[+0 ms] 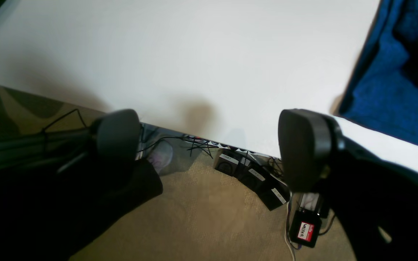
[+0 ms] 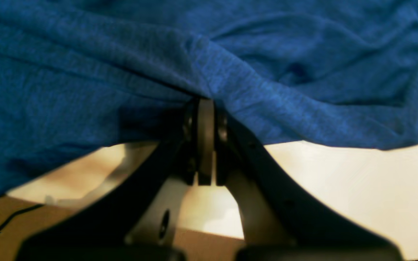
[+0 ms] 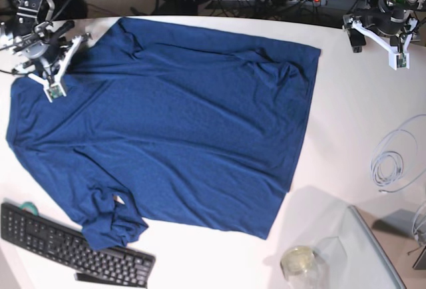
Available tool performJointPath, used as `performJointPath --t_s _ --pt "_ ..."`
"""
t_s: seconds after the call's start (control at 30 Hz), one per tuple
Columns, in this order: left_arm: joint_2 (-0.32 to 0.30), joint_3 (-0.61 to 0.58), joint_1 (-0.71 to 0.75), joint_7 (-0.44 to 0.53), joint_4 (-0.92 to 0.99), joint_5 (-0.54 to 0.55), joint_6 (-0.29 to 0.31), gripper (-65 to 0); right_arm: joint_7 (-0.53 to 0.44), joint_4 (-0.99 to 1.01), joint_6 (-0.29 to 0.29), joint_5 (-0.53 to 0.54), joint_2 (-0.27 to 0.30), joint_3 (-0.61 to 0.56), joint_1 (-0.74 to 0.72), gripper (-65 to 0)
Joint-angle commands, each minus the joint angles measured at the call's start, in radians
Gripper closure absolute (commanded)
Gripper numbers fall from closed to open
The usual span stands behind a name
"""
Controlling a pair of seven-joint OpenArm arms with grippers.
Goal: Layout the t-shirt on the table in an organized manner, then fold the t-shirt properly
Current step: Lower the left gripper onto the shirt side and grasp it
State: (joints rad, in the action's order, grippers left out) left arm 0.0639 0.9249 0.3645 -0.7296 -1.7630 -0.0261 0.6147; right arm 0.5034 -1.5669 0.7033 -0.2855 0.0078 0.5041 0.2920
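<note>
Navy knit fabric of the t-shirt [image 3: 166, 122] covers most of the table [image 3: 346, 136], spread fairly flat with its hem toward the right edge and one bunched sleeve lying against the black keyboard [image 3: 66, 246] at the near left corner. At the far left corner, the right gripper [image 2: 205, 108] has its jaws pressed together on a raised fold of the shirt's edge, the cloth draping away on both sides of the pinch. Bare white tabletop lies between the hem and the right edge, broken only by a coiled white cable [image 3: 393, 159], a grey tray [image 3: 366, 256] and a small glass jar [image 3: 298, 262] near the front right corner. The left gripper [image 1: 209, 145] hangs over the far right corner with its fingers [image 1: 303, 148] spread wide and holding nothing, the shirt's edge just beside it. Below that edge a small black box on the floor carries a red and white label [image 1: 306, 231]; its writing is too blurred to read.
</note>
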Motion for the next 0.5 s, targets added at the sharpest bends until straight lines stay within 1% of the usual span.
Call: performJointPath --t_s 0.0,0.03,0.13,0.23,0.3,0.37,0.47 --pt "-0.011 0.003 -0.003 0.014 -0.015 0.005 0.001 -56.9 -0.009 -0.017 -0.005 0.004 0.024 0.009 0.005 -0.5" --pt "-0.011 0.000 -0.005 0.014 -0.015 0.005 0.001 -56.9 -0.009 -0.017 -0.005 0.004 0.030 0.012 0.008 -0.5" --pt "-0.012 -0.071 -0.002 0.014 -0.019 0.005 0.001 -56.9 -0.009 -0.017 -0.005 0.004 0.031 0.017 0.028 -0.5" --pt "-0.009 -0.181 -0.005 0.014 -0.025 0.005 0.000 -56.9 -0.009 -0.017 -0.005 0.004 0.030 0.017 0.034 -0.5" --pt "-0.006 -0.278 -0.022 0.014 -0.025 0.005 -0.005 -56.9 0.018 -0.017 -0.005 0.006 0.030 0.017 0.036 -0.5" --pt "0.015 -0.358 -0.061 0.012 -0.024 0.005 -0.006 -56.9 0.036 -0.020 -0.005 0.007 0.030 0.017 0.036 -0.5" --pt "0.060 -0.456 -0.161 0.009 -0.008 -0.004 -0.009 -56.9 0.041 -0.020 -0.005 0.006 0.030 0.017 0.036 -0.3"
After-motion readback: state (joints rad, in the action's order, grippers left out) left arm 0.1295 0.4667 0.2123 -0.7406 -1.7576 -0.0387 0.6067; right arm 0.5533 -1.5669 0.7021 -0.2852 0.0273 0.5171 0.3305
